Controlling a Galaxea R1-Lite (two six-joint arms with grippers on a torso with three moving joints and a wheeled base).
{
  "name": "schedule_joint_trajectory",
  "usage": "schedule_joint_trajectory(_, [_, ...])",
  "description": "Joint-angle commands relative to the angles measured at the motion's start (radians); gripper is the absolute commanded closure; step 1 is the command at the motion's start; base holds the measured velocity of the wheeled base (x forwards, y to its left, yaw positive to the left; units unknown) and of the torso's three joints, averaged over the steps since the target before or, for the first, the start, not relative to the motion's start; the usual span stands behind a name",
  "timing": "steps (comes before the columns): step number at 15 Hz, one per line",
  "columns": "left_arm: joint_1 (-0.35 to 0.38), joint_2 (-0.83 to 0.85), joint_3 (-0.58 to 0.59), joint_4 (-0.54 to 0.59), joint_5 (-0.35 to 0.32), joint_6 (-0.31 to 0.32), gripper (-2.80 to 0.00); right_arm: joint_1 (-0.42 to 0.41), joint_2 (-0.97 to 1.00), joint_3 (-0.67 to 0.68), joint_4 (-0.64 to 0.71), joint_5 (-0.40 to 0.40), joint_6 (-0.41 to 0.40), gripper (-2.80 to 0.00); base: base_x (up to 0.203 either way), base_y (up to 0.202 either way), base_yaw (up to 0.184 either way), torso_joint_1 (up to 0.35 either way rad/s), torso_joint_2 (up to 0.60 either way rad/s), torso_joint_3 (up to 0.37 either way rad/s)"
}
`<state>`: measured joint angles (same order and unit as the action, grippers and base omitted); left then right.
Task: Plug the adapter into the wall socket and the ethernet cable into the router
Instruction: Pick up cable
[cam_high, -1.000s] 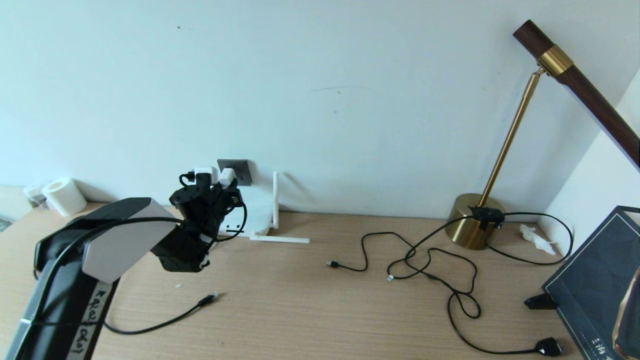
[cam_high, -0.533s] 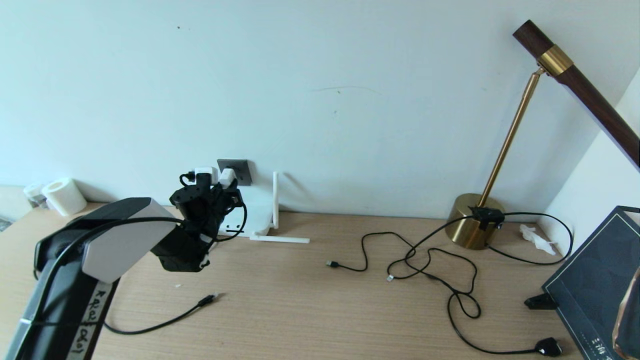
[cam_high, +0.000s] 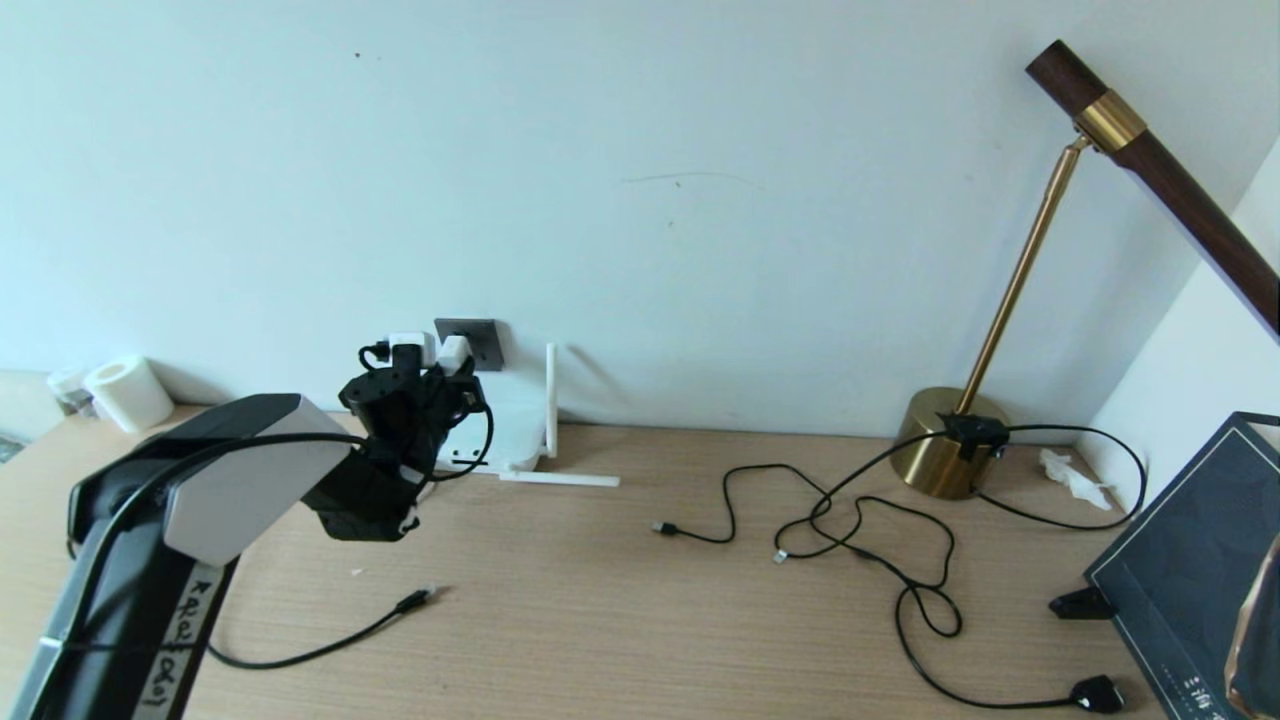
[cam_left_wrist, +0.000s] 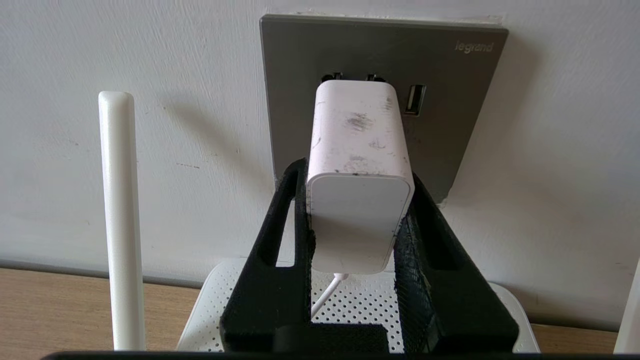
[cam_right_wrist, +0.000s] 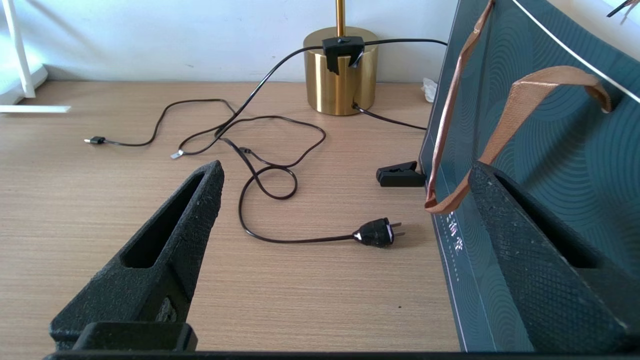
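My left gripper (cam_left_wrist: 357, 200) is shut on the white adapter (cam_left_wrist: 360, 150), one black finger on each of its sides. The adapter's front end meets the dark grey wall socket (cam_left_wrist: 450, 115); its prongs are hidden. Its thin white cord (cam_left_wrist: 325, 295) hangs down over the perforated white router (cam_left_wrist: 350, 310) below. In the head view the left gripper (cam_high: 440, 368) holds the adapter (cam_high: 455, 350) at the socket (cam_high: 482, 338), above the router (cam_high: 515, 430). The black ethernet cable (cam_high: 320, 645) lies on the desk, its plug (cam_high: 415, 600) free. My right gripper (cam_right_wrist: 347, 167) hangs open over the desk.
One router antenna (cam_high: 551, 400) stands upright, another (cam_high: 560, 480) lies flat. A brass lamp (cam_high: 945, 455) with tangled black cords (cam_high: 860, 530) and a two-pin plug (cam_right_wrist: 375, 232) is at the right. A dark teal bag (cam_right_wrist: 525, 150) stands beside the right gripper. A paper roll (cam_high: 125, 392) sits far left.
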<state>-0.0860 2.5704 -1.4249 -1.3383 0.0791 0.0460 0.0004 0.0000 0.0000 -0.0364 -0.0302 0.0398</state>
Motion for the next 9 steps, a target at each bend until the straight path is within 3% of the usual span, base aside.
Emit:
schedule_joint_trajectory(1, [0.000, 0.002, -0.002, -0.004, 0.001, 0.000, 0.00, 0.000, 0.000, 0.011, 0.000, 0.000, 0.000, -2.80, 0.000, 0.000, 0.000, 0.000, 0.00, 0.000])
schedule_joint_trajectory(9, [0.000, 0.002, -0.003, -0.004, 0.001, 0.000, 0.00, 0.000, 0.000, 0.011, 0.000, 0.000, 0.000, -2.80, 0.000, 0.000, 0.000, 0.000, 0.00, 0.000])
